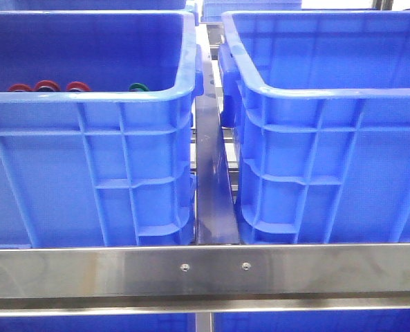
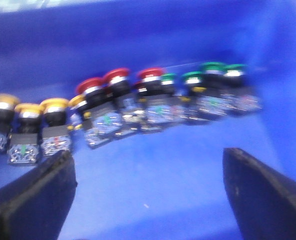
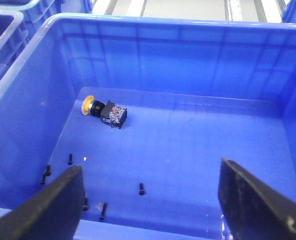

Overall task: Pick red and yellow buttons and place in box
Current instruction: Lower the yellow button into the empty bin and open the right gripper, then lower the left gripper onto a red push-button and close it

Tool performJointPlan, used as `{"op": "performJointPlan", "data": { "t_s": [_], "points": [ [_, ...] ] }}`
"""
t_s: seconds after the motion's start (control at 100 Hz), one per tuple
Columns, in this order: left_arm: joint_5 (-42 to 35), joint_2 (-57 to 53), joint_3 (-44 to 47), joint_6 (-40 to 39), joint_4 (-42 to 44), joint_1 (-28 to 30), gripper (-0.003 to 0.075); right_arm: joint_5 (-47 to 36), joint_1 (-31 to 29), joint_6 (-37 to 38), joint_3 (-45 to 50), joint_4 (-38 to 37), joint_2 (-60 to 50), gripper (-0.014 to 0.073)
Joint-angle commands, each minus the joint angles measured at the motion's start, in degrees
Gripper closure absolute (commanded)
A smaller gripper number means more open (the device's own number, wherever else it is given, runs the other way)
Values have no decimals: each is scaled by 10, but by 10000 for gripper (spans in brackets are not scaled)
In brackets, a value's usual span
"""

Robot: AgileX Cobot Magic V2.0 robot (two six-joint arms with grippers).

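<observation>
In the front view the red buttons (image 1: 45, 86) show only as red rims above the front wall of the left blue bin (image 1: 87, 97), with a green-rimmed cap (image 1: 138, 87) beside them. In the blurred left wrist view, yellow buttons (image 2: 54, 106), red buttons (image 2: 117, 80) and green buttons (image 2: 212, 67) stand in a row on the bin floor. My left gripper (image 2: 148, 200) is open and empty, short of the row. My right gripper (image 3: 148, 205) is open and empty above the right bin (image 3: 187, 50), where one yellow button (image 3: 104, 110) lies on its side. Neither gripper shows in the front view.
Several small black screws (image 3: 141, 188) lie loose on the right bin's floor near its front wall. The right bin (image 1: 329, 90) stands beside the left one with a narrow gap between them. A steel rail (image 1: 205, 271) runs across the front.
</observation>
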Motion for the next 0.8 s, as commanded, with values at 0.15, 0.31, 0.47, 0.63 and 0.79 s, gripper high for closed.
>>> {"op": "performJointPlan", "data": {
  "t_s": [0.15, 0.31, 0.47, 0.63, 0.79],
  "points": [
    [-3, 138, -129, -28, -7, 34, 155, -27, -3, -1, -14, 6, -2, 23],
    [31, 217, -198, -43, -7, 51, 155, -25, -3, -1, -14, 6, -2, 23],
    [63, 273, -248, -50, -7, 67, 155, -25, -3, -1, -14, 6, -2, 23],
    [59, 301, -257, -60, -7, 75, 155, -24, -3, -1, -14, 7, -2, 23],
    [56, 322, -265, -60, -7, 75, 155, -23, -3, -1, -14, 12, -2, 23]
  ]
}}
